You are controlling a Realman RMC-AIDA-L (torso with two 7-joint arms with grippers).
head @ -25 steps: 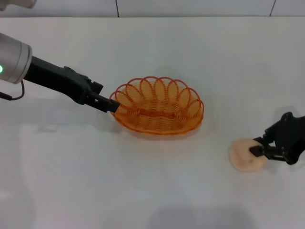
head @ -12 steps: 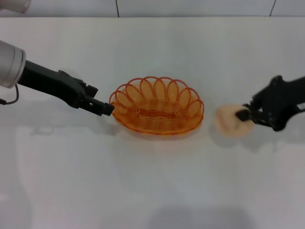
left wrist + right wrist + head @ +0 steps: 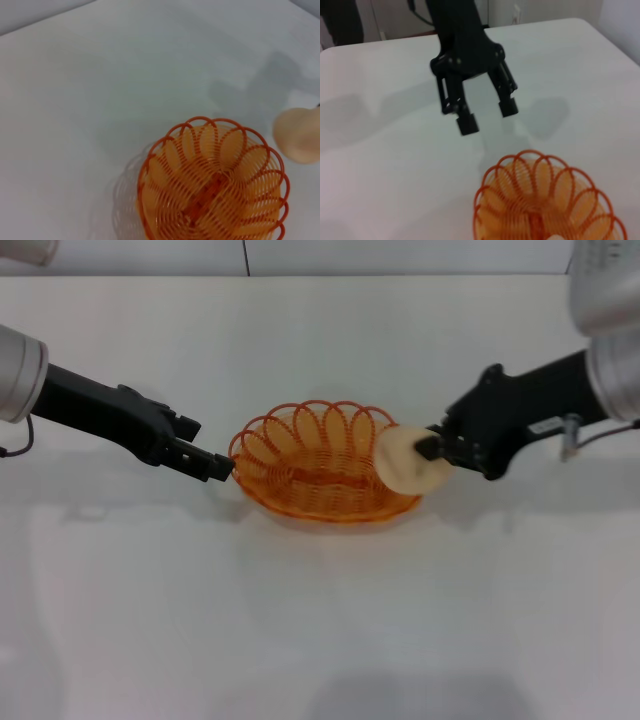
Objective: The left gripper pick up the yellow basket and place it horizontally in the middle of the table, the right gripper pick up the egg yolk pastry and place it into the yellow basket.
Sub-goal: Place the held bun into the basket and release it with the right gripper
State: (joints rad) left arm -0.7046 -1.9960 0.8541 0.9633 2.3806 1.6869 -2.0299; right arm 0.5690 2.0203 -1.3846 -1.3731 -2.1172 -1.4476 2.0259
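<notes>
The yellow basket sits flat on the white tabletop, near its middle, with its open side up. Largest of all is that tabletop, a plain pale surface that fills almost the whole head view. The basket comes next: an oval of orange-yellow translucent wire, its rim a row of looped scallops, the coils running down to a denser woven floor that shows clearly in the left wrist view.

The left end effector — a black two-fingered claw on a black arm with a silver-grey segment — is just off the basket's left end, its tips beside the rim; whether they touch the wire cannot be told. In the right wrist view its two fingers stand apart with nothing between them, hanging over bare tabletop a little way from the basket's rim.

The right end effector reaches in from the right, clamped on the egg yolk pastry. The pastry is the smallest thing here — a round, pale beige bun with a smooth face, held tilted on edge over the basket's right end, overlapping the rim loops there. It also shows in the left wrist view, beyond the basket's edge.
</notes>
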